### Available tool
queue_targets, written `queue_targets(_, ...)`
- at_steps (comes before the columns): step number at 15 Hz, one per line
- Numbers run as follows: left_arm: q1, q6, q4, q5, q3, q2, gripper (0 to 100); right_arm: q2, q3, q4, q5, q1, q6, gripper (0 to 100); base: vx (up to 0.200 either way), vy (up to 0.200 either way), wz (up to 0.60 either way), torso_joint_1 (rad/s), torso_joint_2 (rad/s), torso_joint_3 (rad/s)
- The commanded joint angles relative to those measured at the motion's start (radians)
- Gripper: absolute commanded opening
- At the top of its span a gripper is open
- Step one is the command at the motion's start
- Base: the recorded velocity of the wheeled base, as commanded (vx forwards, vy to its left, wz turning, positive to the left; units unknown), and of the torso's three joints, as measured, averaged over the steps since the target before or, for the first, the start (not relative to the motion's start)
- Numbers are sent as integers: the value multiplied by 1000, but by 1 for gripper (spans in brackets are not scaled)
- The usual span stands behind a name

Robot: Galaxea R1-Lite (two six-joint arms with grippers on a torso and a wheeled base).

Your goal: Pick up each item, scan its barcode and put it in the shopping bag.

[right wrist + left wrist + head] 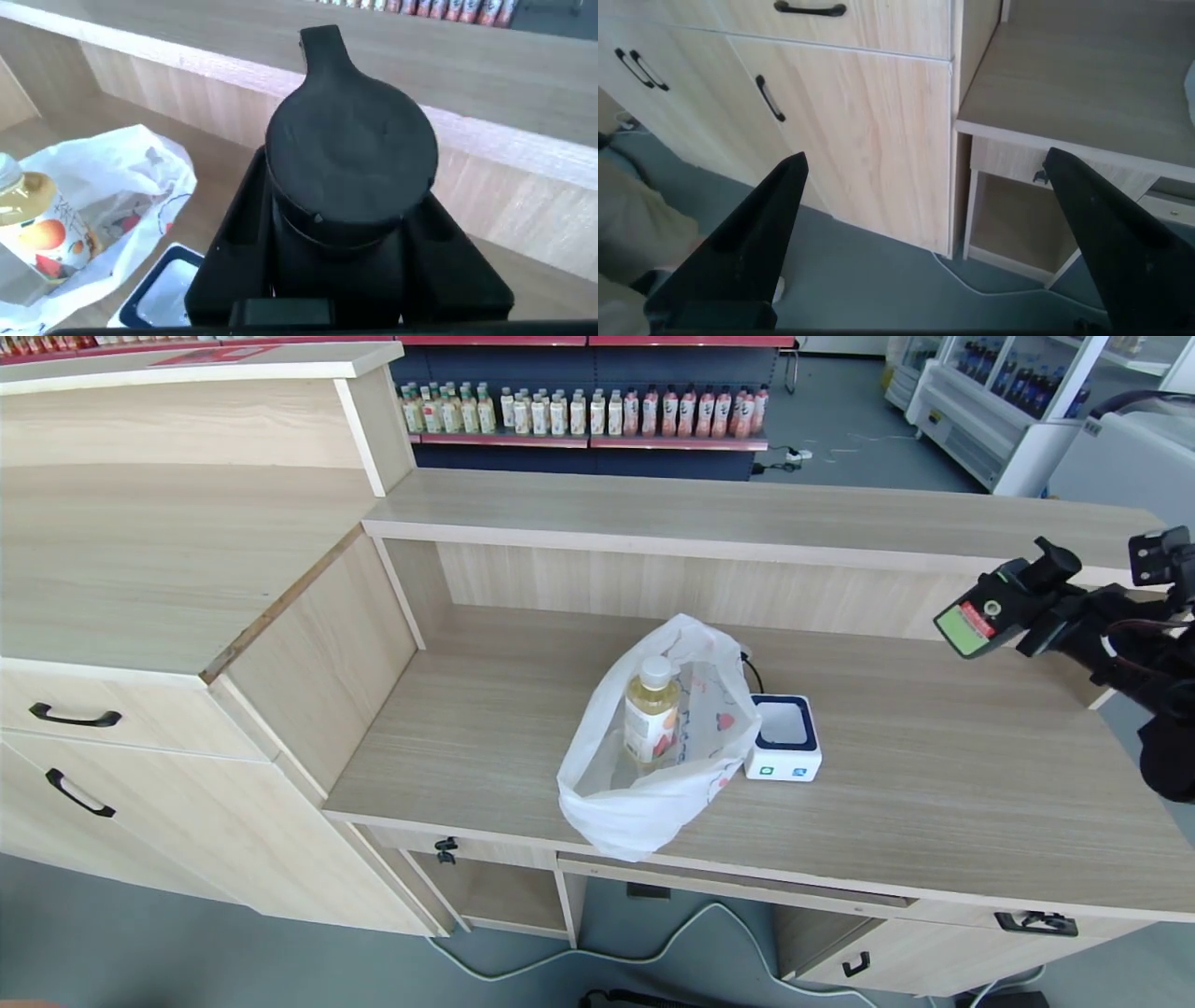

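Upright inside the crumpled white plastic shopping bag (644, 803) on the pale wooden bench (934, 784): a clear plastic bottle of yellow drink with a white cap (651, 714), and a small white box scanner with a dark blue top rim (784, 737) just beside the bag on the right. Left tool (924, 159) spread wide, high over the grey floor (878, 271) before the pale wooden cabinet doors with black handles (868, 121), near the bench's left end. Right tool (1008, 607) raised above the bench's far right, well apart from bag and scanner; partly closed on a black object.
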Motion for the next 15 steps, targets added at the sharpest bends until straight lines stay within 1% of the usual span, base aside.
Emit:
queue_targets(1, 0, -1, -1, 0, 0, 0, 100, -184, 38, 80, -103, -42, 40, 0, 0, 0, 0, 0, 0, 0)
queue_targets(2, 0, -1, -1, 0, 0, 0, 100, -238, 46, 167, -181, -42, 46, 0, 0, 0, 0, 0, 0, 0)
queue_targets(3, 0, -1, -1, 0, 0, 0, 100, -282, 63, 233, -281, -39, 48, 0, 0, 0, 0, 0, 0, 0)
queue_targets(4, 0, 1, -1, 0, 0, 0, 100, -296, 77, 256, -364, -39, 48, 0, 0, 0, 0, 0, 0, 0)
queue_targets(5, 0, -1, -1, 0, 0, 0, 100, -302, 103, 272, -507, -39, 46, 0, 0, 0, 0, 0, 0, 0)
queue_targets(6, 0, -1, -1, 0, 0, 0, 100, -305, 143, 279, -565, -43, 40, 0, 0, 0, 0, 0, 0, 0)
queue_targets(7, 0, -1, -1, 0, 0, 0, 100, -319, 176, 278, -589, -46, 39, 0, 0, 0, 0, 0, 0, 0)
queue_targets(8, 0, -1, -1, 0, 0, 0, 100, -353, 301, 249, -612, -50, -29, 0, 0, 0, 0, 0, 0, 0)
queue_targets(10, 0, -1, -1, 0, 0, 0, 100, -344, 534, 68, -628, -96, -244, 0, 0, 0, 0, 0, 0, 0)
queue_targets(11, 0, -1, -1, 0, 0, 0, 100, -348, 580, 54, -629, -102, -276, 0, 0, 0, 0, 0, 0, 0)
queue_targets(12, 0, -1, -1, 0, 0, 0, 100, -351, 574, 51, -652, -109, -310, 0, 0, 0, 0, 0, 0, 0)
queue_targets(14, 0, -1, -1, 0, 0, 0, 100, -333, 578, 8, -649, -108, -415, 0, 0, 0, 0, 0, 0, 0)
queue_targets(15, 0, -1, -1, 0, 0, 0, 100, -336, 580, 2, -643, -99, -423, 0, 0, 0, 0, 0, 0, 0)
